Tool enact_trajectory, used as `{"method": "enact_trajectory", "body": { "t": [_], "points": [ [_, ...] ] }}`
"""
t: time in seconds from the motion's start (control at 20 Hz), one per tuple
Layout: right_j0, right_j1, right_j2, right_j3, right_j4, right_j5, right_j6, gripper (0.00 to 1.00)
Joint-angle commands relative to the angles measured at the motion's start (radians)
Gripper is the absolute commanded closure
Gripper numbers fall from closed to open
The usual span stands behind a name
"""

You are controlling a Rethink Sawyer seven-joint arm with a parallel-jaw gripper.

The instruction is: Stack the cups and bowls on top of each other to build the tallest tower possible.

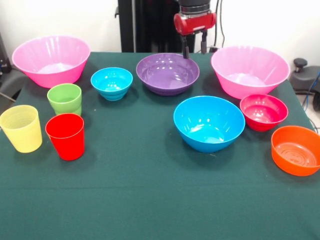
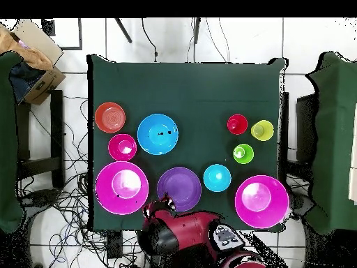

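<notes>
All cups and bowls stand apart on the green table [image 1: 150, 200]; none is stacked. Two large pink bowls [image 1: 50, 60] [image 1: 250, 71] flank the purple bowl [image 1: 167, 74] at the far side. The cyan bowl [image 1: 111, 83] sits there too; the blue bowl [image 1: 209, 123], crimson bowl [image 1: 263, 111] and orange bowl [image 1: 296, 150] sit nearer. The green cup [image 1: 65, 99], yellow cup [image 1: 21, 128] and red cup [image 1: 65, 136] cluster at the left. My gripper [image 1: 195, 47] hangs open and empty over the purple bowl's far rim. In the overhead view it [image 2: 159, 206] is beside the purple bowl [image 2: 179, 188].
In the overhead view the arm [image 2: 195, 237] reaches in from the bottom edge of the table [image 2: 202, 91]. A cardboard box [image 2: 31, 56] lies on the floor at the top left. Cables trail on the floor at the lower left [image 2: 70, 223].
</notes>
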Motion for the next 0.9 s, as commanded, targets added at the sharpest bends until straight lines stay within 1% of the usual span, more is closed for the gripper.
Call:
{"method": "enact_trajectory", "body": {
  "t": [0.05, 0.25, 0.6, 0.8, 0.9],
  "points": [
    [0.023, -0.029, 0.126, -0.105, -0.036, 0.161, 0.026, 0.00],
    [0.053, -0.017, 0.090, -0.115, -0.046, 0.147, 0.041, 0.00],
    [0.109, -0.006, 0.036, -0.135, -0.033, 0.129, 0.064, 0.00],
    [0.071, -0.001, 0.061, -0.118, -0.057, 0.082, 0.071, 0.00],
    [0.052, -0.010, 0.071, -0.109, -0.088, 0.059, 0.060, 0.00]
  ]
}}
